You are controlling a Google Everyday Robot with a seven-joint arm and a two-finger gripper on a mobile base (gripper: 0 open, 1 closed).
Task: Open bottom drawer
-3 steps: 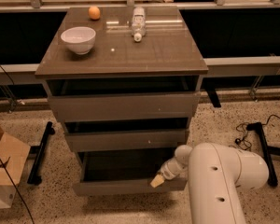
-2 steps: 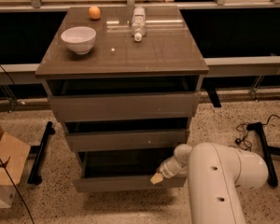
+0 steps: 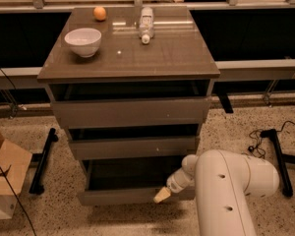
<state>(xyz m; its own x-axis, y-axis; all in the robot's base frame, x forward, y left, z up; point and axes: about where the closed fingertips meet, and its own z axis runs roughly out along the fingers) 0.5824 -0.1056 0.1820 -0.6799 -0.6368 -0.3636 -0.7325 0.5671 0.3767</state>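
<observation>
The grey-brown cabinet (image 3: 130, 63) has three drawers. The bottom drawer (image 3: 120, 195) is pulled out toward me, its dark interior showing above its flat front. My gripper (image 3: 163, 194) is at the right part of that drawer front, at its top edge, with a pale fingertip (image 3: 162, 195) touching it. The white arm (image 3: 231, 191) fills the lower right and hides the drawer's right end.
On the cabinet top are a white bowl (image 3: 83, 41), an orange (image 3: 100, 13) and a lying bottle (image 3: 146, 23). A cardboard box (image 3: 4, 173) stands at the left. Black stand legs (image 3: 42, 161) and cables (image 3: 265, 141) lie on the floor on both sides.
The bottom drawer has come a little further out, and my gripper has moved slightly toward me with it.
</observation>
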